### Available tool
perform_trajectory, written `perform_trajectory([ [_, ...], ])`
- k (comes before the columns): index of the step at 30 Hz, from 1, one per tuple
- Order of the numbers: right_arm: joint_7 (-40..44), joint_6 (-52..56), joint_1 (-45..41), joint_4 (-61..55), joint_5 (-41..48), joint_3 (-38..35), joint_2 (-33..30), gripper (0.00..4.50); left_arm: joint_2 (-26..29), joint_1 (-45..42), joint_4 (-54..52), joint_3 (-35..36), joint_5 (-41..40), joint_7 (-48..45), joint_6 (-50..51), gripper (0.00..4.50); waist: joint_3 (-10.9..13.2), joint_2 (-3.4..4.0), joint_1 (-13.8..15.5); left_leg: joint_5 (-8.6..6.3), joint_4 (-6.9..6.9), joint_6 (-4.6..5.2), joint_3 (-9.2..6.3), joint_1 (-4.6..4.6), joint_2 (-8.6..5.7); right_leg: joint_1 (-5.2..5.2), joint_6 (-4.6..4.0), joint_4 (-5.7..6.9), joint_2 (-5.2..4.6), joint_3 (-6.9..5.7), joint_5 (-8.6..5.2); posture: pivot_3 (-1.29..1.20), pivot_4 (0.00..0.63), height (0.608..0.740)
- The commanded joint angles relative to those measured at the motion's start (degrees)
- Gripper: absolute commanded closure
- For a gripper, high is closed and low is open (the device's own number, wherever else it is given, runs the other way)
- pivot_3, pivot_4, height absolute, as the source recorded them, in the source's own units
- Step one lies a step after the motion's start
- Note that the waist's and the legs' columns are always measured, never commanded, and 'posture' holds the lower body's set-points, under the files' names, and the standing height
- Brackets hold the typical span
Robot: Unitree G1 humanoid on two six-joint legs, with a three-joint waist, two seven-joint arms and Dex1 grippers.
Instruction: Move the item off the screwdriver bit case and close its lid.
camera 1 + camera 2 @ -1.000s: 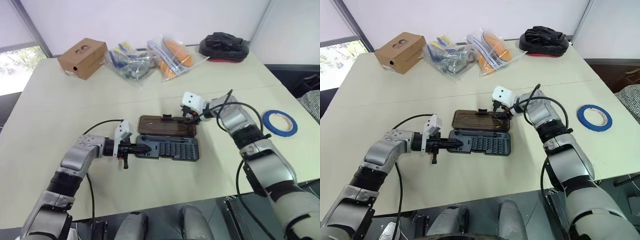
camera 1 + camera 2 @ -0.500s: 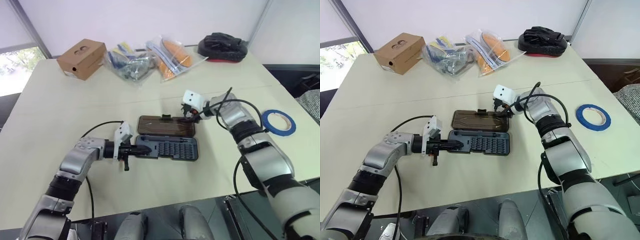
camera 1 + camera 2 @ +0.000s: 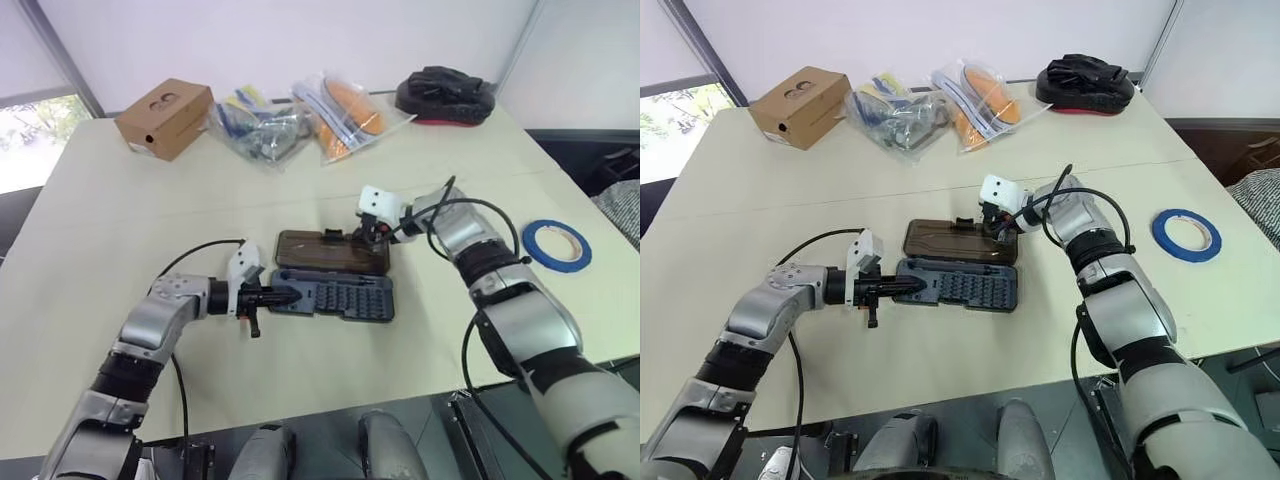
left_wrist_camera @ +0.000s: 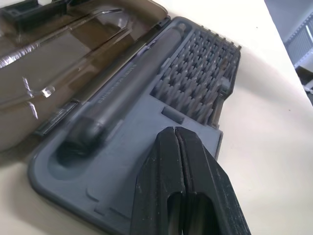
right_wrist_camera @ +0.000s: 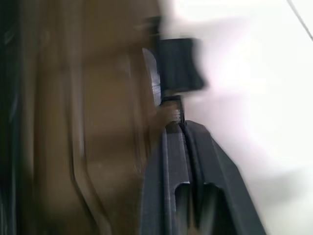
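Case (image 3: 345, 298) lies long axis left-right, lid (image 3: 320, 255) open; left fingers (image 4: 166, 166) and right fingers (image 5: 171, 156) pressed together.

Head pair overhead; wrists near case (image 4: 146, 122)

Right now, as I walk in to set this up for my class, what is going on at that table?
The robot is working on the open screwdriver bit case. Its left gripper, fingers together, rests on the left end of the tray, apparently steadying it. Its right gripper, fingers also together, sits at the far right edge of the brown lid, which lies flat open behind the tray. Whether it pinches anything there is unclear. The lid is not yet closed.
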Motion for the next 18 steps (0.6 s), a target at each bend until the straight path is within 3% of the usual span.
perform_trajectory([
  [1,-1.4,0.0,1.0,4.9,-2.1,1.2,0.9,4.45,0.1,0.9,-3.0,1.6,-1.4,0.7,0.5,4.50,0.0,0.05,-0.2,0.00,0.00,0.00,0.03,0.01,0.00,0.00,0.00,0.00,0.00,0.04,0.00,0.00,0.150,0.740],
  [11,-2.8,-5.6,1.7,1.4,-3.5,2.0,-0.4,4.45,-1.1,0.3,-4.1,4.1,-3.8,3.7,2.8,4.50,-0.1,0.07,-0.5,0.01,0.05,-0.02,0.00,0.07,0.00,0.09,-0.01,0.06,0.00,0.03,0.01,0.00,0.150,0.740],
  [18,-4.8,-7.9,7.6,-17.4,-3.8,0.7,-4.4,4.45,-3.8,-7.9,-1.8,10.8,-9.9,8.5,8.9,4.50,-0.1,0.07,-0.2,0.02,0.12,-0.03,0.00,-0.05,-0.03,-0.08,-0.01,0.19,-0.04,0.03,0.01,0.00,0.150,0.740],
])
